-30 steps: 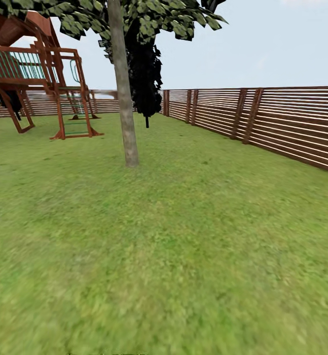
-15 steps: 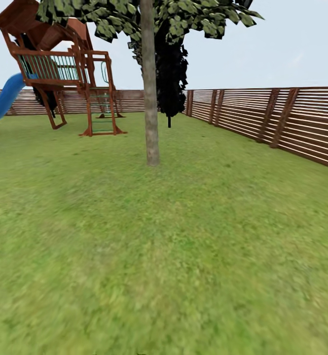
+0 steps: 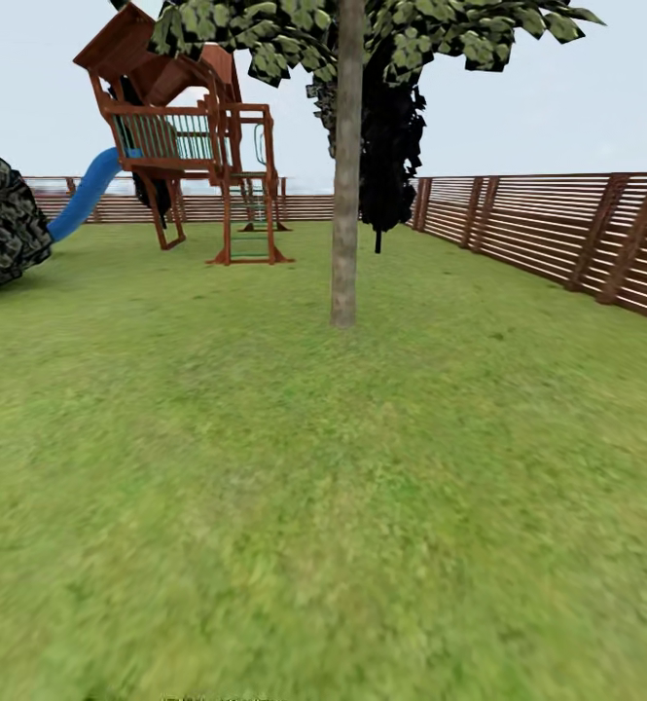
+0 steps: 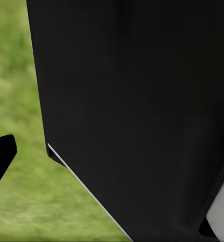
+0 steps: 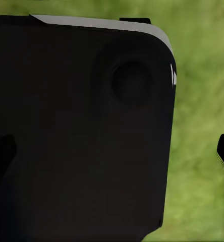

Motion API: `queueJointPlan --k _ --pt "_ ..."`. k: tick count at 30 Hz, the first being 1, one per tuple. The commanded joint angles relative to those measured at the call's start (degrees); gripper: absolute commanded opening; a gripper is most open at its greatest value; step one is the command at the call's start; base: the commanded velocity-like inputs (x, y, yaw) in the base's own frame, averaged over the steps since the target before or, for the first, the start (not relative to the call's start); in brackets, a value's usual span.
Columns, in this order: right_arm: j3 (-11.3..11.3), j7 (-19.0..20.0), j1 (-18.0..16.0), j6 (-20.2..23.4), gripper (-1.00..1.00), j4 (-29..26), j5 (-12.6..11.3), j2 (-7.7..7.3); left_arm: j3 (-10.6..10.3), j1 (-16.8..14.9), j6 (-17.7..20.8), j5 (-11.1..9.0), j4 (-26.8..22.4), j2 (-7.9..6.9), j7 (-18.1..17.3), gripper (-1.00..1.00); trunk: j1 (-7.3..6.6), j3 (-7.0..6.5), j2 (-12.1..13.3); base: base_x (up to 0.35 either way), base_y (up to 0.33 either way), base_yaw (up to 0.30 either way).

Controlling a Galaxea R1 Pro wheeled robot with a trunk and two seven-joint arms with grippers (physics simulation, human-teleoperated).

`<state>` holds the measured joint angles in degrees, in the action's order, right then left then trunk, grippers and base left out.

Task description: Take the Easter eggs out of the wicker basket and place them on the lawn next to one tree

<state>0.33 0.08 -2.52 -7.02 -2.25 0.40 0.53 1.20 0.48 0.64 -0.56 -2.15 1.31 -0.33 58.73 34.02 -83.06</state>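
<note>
The head view looks across the lawn [image 3: 323, 506] of the garden toward a tree [image 3: 345, 195] with a straight grey-beige trunk, standing just right of centre in the upper half of the frame, its leafy crown spreading along the top edge. Behind it rises a dark narrow cypress-like tree [image 3: 391, 146]. In the upper left stands a wooden play tower [image 3: 192, 136] with a blue slide [image 3: 85, 195], and a dark shrub [image 3: 7, 214] sits at the left edge. A brown slat fence [image 3: 557, 224] runs along the right side and across the back.

Neither the wicker basket nor any Easter egg appears on this stretch of grass, so where they lie cannot be told from here, nor how many eggs are already moved.

Both wrist views are mostly blocked by dark robot bodywork, with blurred grass behind (a black tip juts in at the edge of each, too little to read). Whether the left claw or the right claw is spread, pressed together or pinching an egg cannot be told.

My judgement: the robot is in transit, and the ground near the trunk is bare as far as visible, so placing seems still ahead
</note>
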Motion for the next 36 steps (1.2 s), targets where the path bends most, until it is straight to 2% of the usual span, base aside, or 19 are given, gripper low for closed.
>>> queueJointPlan --k 1,36 --pt "0.02 0.01 -0.03 -0.19 1.0 0.05 0.04 0.0 0.12 0.04 0.07 -0.06 -0.14 0.01 -0.03 1.0 0.0 0.04 -0.02 0.0 0.0 0.295" --pt "0.02 0.01 -0.03 -0.19 1.0 0.05 0.04 0.0 0.12 0.04 0.07 -0.06 -0.15 0.01 -0.02 1.0 0.0 0.04 -0.02 0.0 0.0 0.295"
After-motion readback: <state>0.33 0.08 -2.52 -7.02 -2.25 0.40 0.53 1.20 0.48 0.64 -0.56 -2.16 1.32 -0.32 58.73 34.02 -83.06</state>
